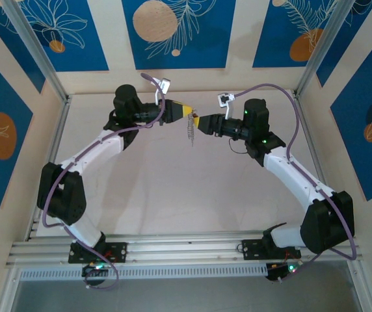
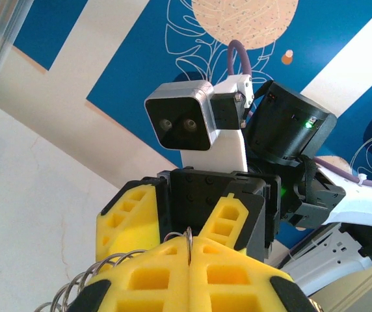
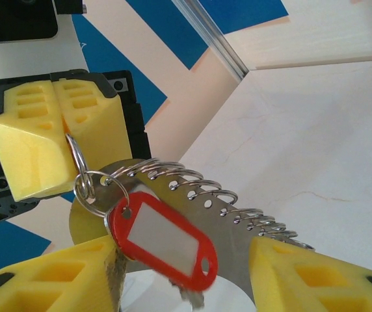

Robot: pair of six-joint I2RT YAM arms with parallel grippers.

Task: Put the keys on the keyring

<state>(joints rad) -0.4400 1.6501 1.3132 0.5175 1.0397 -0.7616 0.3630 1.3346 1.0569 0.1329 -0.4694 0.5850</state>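
The keyring [image 3: 238,211], a grey metal strip fringed with wire loops, hangs in the air from a steel ring [image 3: 75,153]. My left gripper [image 2: 188,250] is shut on that ring. The keys show as a red tag [image 3: 163,242] with a blurred silver key tip [image 3: 192,300] below it. The tag's small split ring [image 3: 101,192] appears looped through the pinched ring. My right gripper [image 3: 183,247] is open, its yellow fingers on either side of the tag and strip. From above, the left gripper [image 1: 187,112] and the right gripper [image 1: 198,122] meet tip to tip over the far middle of the table, the keyring [image 1: 190,134] dangling below.
The pale table [image 1: 173,188] lies beneath both raised arms. Aluminium posts [image 1: 36,58] and a rail [image 1: 186,247] frame it, with blue patterned walls behind. The right arm's wrist camera [image 2: 179,123] faces the left gripper closely.
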